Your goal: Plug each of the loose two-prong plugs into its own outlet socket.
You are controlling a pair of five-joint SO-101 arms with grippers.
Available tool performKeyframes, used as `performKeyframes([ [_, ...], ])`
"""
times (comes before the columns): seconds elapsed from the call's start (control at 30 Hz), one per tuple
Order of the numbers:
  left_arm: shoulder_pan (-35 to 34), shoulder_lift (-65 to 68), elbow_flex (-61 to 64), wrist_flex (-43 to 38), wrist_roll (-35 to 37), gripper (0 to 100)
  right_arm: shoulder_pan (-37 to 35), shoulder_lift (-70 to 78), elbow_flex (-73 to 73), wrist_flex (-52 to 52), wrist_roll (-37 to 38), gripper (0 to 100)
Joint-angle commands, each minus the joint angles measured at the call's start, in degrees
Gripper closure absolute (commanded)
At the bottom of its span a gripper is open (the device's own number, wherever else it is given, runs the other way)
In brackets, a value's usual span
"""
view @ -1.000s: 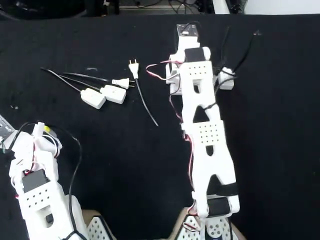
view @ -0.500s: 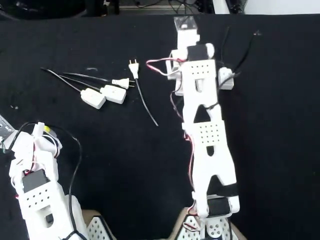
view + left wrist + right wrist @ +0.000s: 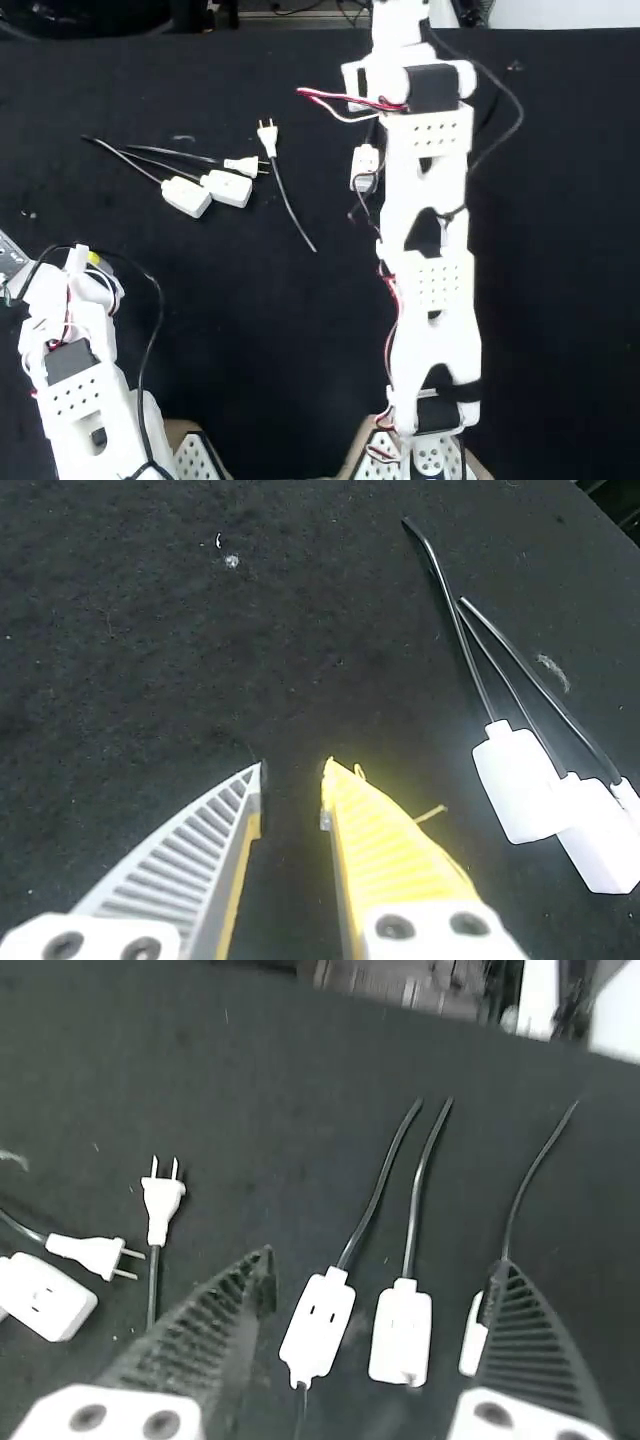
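Stretching toward 12 o'clock over table (image 3: pixel 150 330), right gripper (image 3: pixel 383 1268) hangs with fingers spread wide, holding nothing. Beneath it, side by side: first socket (image 3: pixel 317 1325), second socket (image 3: pixel 402 1335), third socket (image 3: pixel 470 1335) half hidden behind finger. Loose plugs at table's 10 o'clock: lone plug (image 3: pixel 267 135), prongs toward 12 o'clock; second plug (image 3: pixel 243 166), prongs toward 3 o'clock, near lone plug's cord. Socket pair (image 3: pixel 229 188) just at their 7 o'clock. Left gripper (image 3: pixel 292 775) at 8 o'clock, fingers slightly apart, empty.

High camera looks down on the table (image 3: pixel 200 330); wrist cameras sit close, sharing sockets (image 3: pixel 187 196).
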Motion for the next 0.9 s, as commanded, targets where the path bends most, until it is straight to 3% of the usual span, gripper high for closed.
performKeyframes([
  [0.0,0.66,-0.62,-3.21,-0.35,0.26,89,0.79,-9.10,-2.95,1.85,0.44,70.1],
  [0.33,0.66,-0.62,-3.21,-0.35,0.26,89,3.08,-29.41,4.35,2.11,0.26,70.1],
  [0.57,0.66,-0.62,-3.21,-0.35,0.26,89,-0.18,-53.76,32.22,1.93,0.26,70.1],
  [0.87,0.75,-0.62,-3.21,-0.35,0.26,89,-12.31,-76.88,76.97,-4.66,0.79,70.1],
])
